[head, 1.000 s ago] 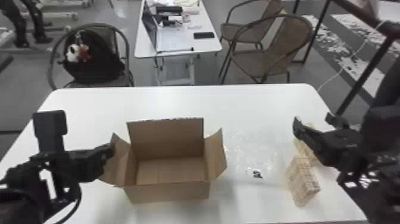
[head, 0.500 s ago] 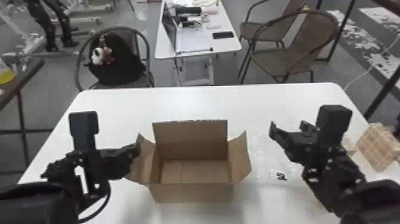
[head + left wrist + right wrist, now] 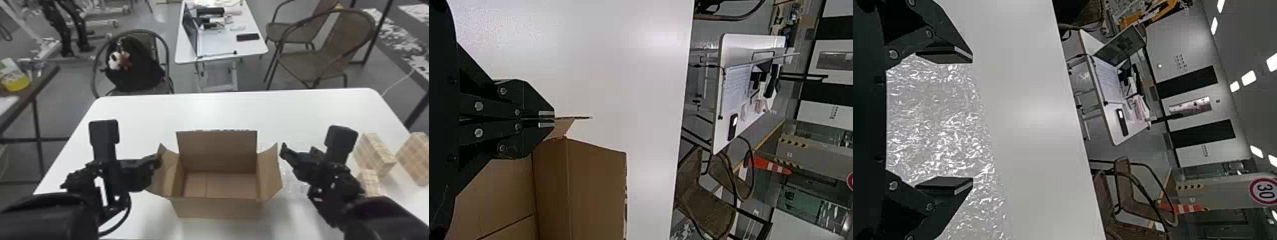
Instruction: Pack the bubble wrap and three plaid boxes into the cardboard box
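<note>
My left gripper point(image 3: 158, 159) is at the left side flap of the open cardboard box point(image 3: 220, 207). In the left wrist view the gripper point(image 3: 554, 119) is shut with the thin flap edge point(image 3: 574, 118) between its tips. Right of the box, my right gripper point(image 3: 298, 152) hangs above the clear bubble wrap point(image 3: 292, 183). Seen from the right wrist, that gripper point(image 3: 972, 120) has its fingers wide apart, and the bubble wrap point(image 3: 948, 130) lies beyond them. Three plaid boxes, one point(image 3: 375, 154), another point(image 3: 416, 156) and a partly hidden one point(image 3: 370, 180), are to the right.
The white table point(image 3: 223, 111) carries everything, with free room behind the cardboard box. The box's back flap point(image 3: 217, 150) stands up and its right flap point(image 3: 269, 175) leans outward. Chairs point(image 3: 319, 60) and a smaller table point(image 3: 220, 48) stand beyond.
The head view has swung, so the scene sits farther right in it. My right gripper has moved left, from beside the plaid boxes toward the cardboard box. The left gripper stays at the flap.
</note>
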Robot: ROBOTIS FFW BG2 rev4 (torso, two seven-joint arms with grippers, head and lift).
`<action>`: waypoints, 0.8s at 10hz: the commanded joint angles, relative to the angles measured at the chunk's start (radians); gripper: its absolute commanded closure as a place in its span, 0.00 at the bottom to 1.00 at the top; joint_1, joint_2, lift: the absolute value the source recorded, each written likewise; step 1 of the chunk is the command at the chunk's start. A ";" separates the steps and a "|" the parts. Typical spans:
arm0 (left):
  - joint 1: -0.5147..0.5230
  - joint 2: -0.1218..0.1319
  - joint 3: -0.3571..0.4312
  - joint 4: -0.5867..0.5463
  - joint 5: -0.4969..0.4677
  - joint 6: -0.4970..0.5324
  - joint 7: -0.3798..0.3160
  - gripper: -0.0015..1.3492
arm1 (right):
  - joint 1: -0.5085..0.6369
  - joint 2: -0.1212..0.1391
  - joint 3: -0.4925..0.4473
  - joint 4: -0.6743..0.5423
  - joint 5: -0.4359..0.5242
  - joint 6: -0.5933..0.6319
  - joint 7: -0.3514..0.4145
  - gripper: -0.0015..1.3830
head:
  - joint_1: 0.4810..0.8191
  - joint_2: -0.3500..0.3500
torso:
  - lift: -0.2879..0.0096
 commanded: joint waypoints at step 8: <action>0.003 -0.006 0.000 0.002 -0.009 -0.008 0.000 0.90 | -0.048 0.022 0.000 0.129 0.005 0.139 -0.004 0.67 | 0.63 0.70 | 0.66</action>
